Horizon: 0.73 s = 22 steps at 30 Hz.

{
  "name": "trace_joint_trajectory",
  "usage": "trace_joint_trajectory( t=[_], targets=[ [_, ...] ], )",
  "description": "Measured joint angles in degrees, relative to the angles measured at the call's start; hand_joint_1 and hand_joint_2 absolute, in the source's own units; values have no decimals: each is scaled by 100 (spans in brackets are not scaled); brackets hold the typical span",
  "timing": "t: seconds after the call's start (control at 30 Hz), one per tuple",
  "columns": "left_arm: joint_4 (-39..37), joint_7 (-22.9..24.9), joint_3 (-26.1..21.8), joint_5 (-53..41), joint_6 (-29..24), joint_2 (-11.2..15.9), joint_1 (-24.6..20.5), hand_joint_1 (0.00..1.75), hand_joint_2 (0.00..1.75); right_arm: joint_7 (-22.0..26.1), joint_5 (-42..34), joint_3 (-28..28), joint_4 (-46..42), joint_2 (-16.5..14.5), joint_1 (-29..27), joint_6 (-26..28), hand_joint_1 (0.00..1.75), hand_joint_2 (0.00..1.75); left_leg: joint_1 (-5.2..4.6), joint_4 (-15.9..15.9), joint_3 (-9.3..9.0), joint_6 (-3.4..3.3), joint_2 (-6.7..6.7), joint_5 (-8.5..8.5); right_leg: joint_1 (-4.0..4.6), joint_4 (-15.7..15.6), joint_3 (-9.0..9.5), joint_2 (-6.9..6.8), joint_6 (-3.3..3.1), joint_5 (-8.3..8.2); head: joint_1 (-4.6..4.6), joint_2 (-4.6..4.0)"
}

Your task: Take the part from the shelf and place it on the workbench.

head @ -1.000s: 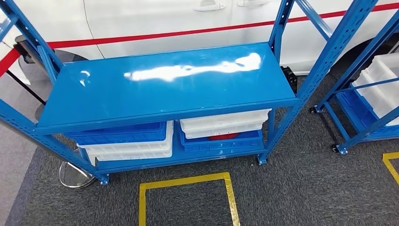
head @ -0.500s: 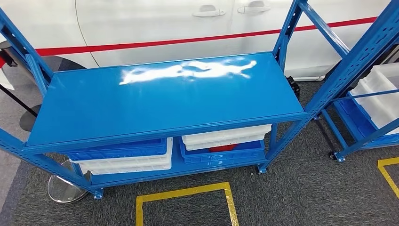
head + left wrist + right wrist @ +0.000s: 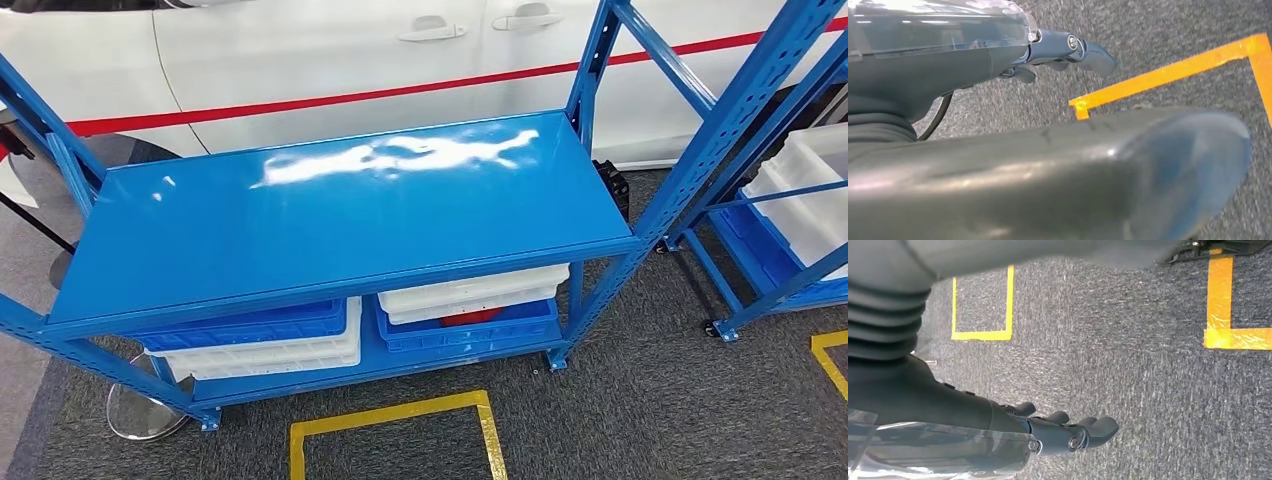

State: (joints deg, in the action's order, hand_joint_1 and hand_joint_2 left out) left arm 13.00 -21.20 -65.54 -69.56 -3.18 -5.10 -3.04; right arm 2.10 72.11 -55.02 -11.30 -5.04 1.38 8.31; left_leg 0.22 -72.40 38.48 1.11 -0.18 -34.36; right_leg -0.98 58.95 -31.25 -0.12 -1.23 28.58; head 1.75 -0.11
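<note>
A blue metal shelf [image 3: 330, 230] stands in front of me, its glossy top board bare. On its lower board sit stacked bins: a white bin [image 3: 470, 290] over a blue bin [image 3: 465, 330] on the right. A red object [image 3: 472, 317] peeks out between them; whether it is the part I cannot tell. My left hand [image 3: 1068, 50] hangs over the grey carpet with fingers stretched out and nothing in it. My right hand [image 3: 1068, 432] also hangs over the carpet, fingers loosely extended and holding nothing.
A blue bin [image 3: 245, 325] over a white bin [image 3: 260, 352] fills the lower board's left side. A second blue rack [image 3: 740, 120] with white bins [image 3: 810, 190] stands at right. A white car [image 3: 330, 60] is behind. Yellow floor tape [image 3: 390, 412] marks a square. A round metal base [image 3: 140, 415] lies at left.
The whole picture has shifted a little, so the camera has moved; the car's door handles are still in view. The shelf and bins themselves have not moved.
</note>
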Motion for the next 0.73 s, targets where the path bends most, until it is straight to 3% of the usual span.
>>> trace_joint_trajectory(
  t=[0.03, 0.07, 0.13, 0.2, 0.23, 0.33, 0.47, 0.73],
  targets=[
    [0, -1, 0, -4, 8, 2, 3, 0, 0, 15, 1, -9, 0, -3, -1, -2, 0, 175, 19, -208, 68, 21, 0, -39, 0, 1, -5, 0, -2, 1, 0, 0],
    [0, -2, 0, -5, 16, 3, 7, 0, 0, 29, 3, -16, 0, -7, -2, -3, 0, 175, 34, -211, 42, 36, 1, 38, -2, 3, -4, 2, -1, 1, 0, 0],
    [0, 4, -1, -5, 21, 14, 8, 0, 0, 49, 5, -23, 0, -22, 0, -9, 0, 175, 53, 415, -314, 37, 1, 410, -10, 6, 18, 8, 17, 6, 0, 0],
    [0, 34, -3, -7, 9, 28, 1, 0, 0, 51, 15, -26, 0, -38, 3, -19, 0, 175, 33, 1125, -710, -2, -7, 626, -12, 9, 26, 16, 72, 9, -1, -1],
    [0, 58, -4, -9, -2, 32, -2, 0, 0, 38, 41, -26, 0, -43, 4, -16, 0, 175, 21, 1316, -802, -26, -10, 641, -7, 18, 24, 19, 102, 12, -2, -1],
    [0, 149, -7, -31, -59, 33, 0, 0, 0, -47, 155, -24, 0, -47, 9, 31, 0, 175, 6, 1418, -812, -53, -14, 633, 8, 20, 23, 27, 103, 10, -14, 0],
    [0, 235, -31, -55, -138, 38, -6, 0, 175, -85, 128, -26, 1, -69, 15, 43, 0, 175, -18, 1415, -804, -99, -14, 639, -12, -28, 35, 29, 149, -24, -19, 0],
    [0, 358, -89, -41, -233, 38, -13, 0, 175, -140, 68, -64, 0, -80, 20, -12, 0, 175, -30, 1409, -788, -148, -13, 651, -25, -69, 38, 31, 234, -62, -18, 0]
  ],
)
